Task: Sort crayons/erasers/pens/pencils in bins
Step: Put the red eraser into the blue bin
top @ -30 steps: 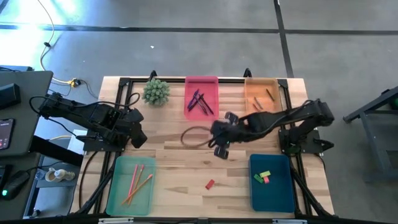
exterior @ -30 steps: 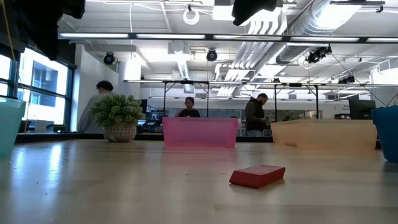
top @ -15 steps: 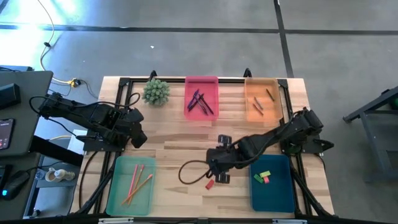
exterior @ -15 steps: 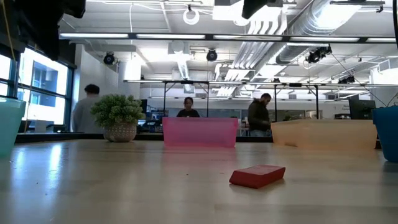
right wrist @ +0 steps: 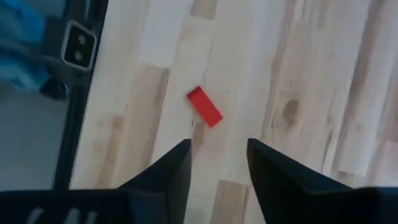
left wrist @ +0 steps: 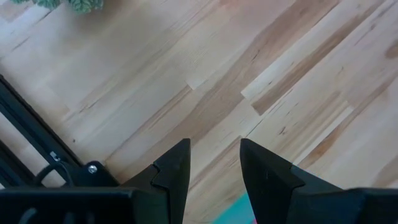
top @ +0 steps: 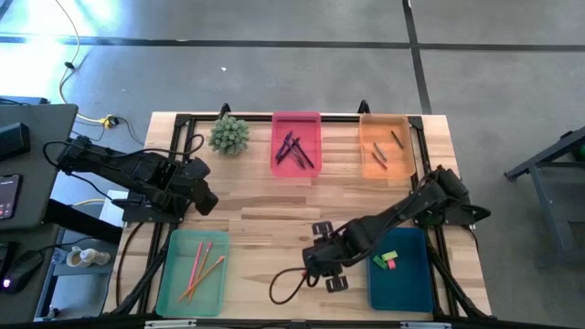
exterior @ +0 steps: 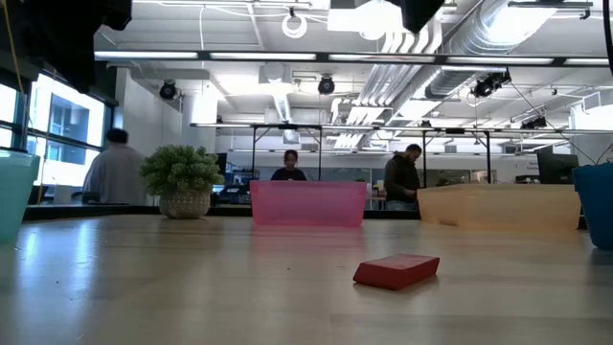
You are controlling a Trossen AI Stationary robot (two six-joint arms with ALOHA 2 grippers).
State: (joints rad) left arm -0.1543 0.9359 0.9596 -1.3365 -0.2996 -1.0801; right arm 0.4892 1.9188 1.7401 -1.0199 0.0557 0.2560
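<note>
High view: red eraser [exterior: 396,271] behind right arm [top: 384,224]

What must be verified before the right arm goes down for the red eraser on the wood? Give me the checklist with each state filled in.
1. Small flat red eraser block lies alone on the bare wooden table: ok.
2. Right tool open with nothing between its fingers: ok.
3. Right tool centred on the eraser: not ok, in the right wrist view the block lies ahead of the fingertips.
4. Dark blue rectangular plastic bin has free room beside the three erasers in it: ok.
5. Left tool parked away at the table's left side: ok.
6. Height of the right tool above the table: well clear of it.
</note>
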